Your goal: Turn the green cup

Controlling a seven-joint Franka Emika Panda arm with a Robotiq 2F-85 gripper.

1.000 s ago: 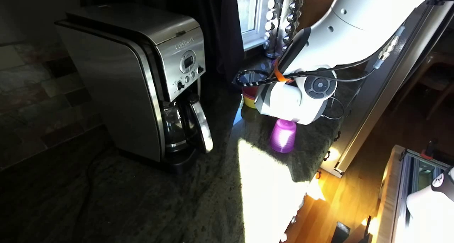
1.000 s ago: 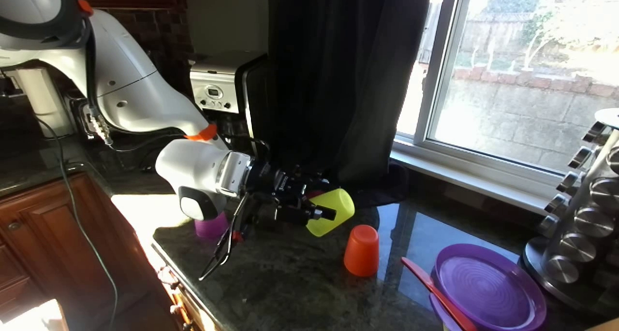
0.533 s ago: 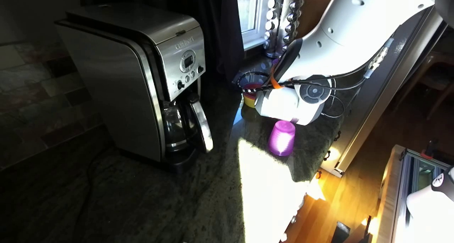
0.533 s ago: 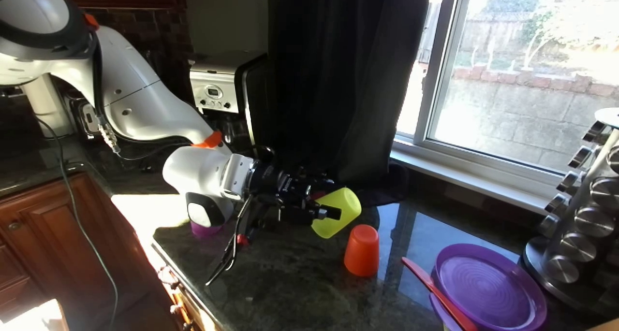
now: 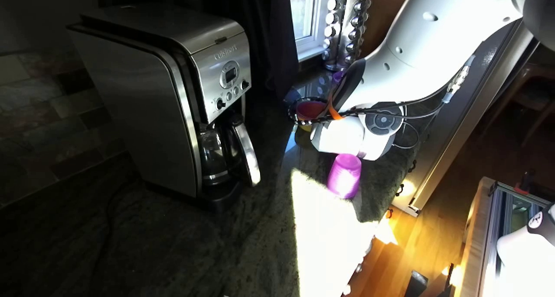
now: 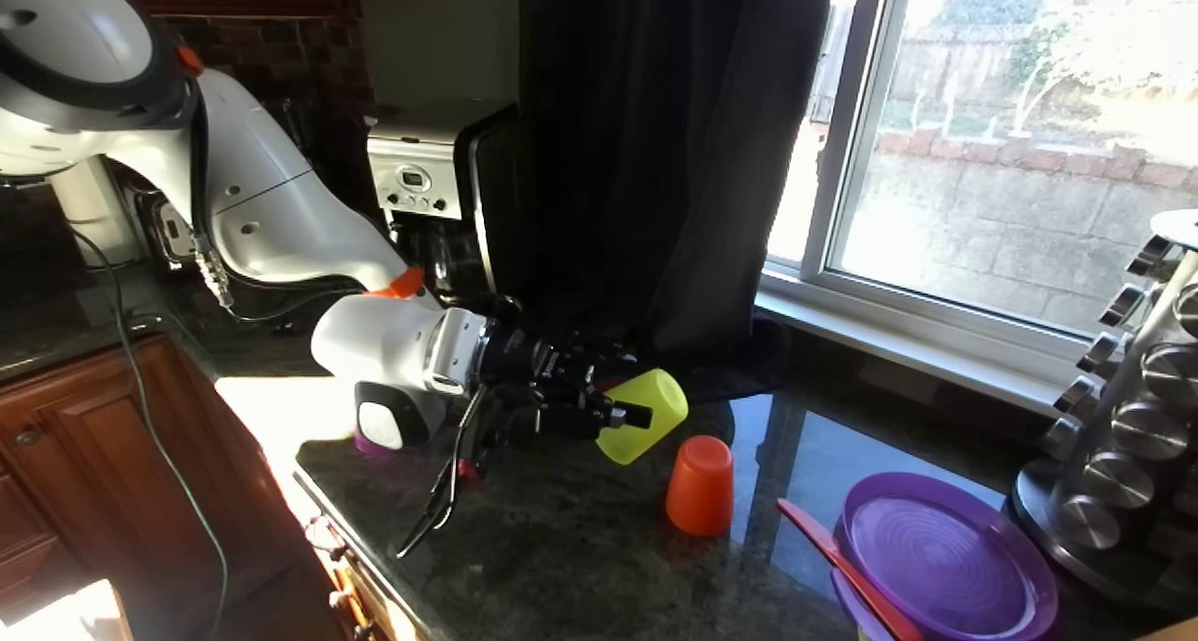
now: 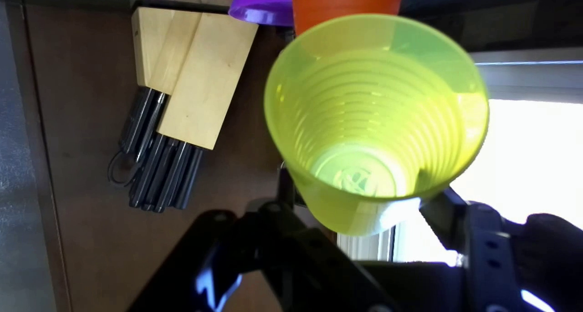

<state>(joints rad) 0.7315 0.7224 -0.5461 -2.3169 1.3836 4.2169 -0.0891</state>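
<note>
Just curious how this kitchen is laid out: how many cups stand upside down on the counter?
2: the orange cup, between the green cup in the gripper and the purple plate; and the purple cup, by the arm. Others may be hidden.

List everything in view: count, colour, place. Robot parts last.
Green cup: one, lime green, tilted in the gripper
Orange cup: one, orange, inverted on the counter
Purple cup: one, purple, inverted on the counter
Bowl-like thing: one or two, red over yellow, beyond the purple cup
Plate: at least one, purple, beside the spice rack
Knife: one, red, at the plate's edge
Spice rack: one, silver, near the window
Window: one, white-framed, behind the counter
Curtain: one, black, beside the window
Coffee maker: one, silver and black, on the counter
Knife block: one, pale wood, wrist view
Cabinet: at least one, brown, below the counter
Arm: one, white, over the counter
Gripper: one, black, closed on the green cup
</note>
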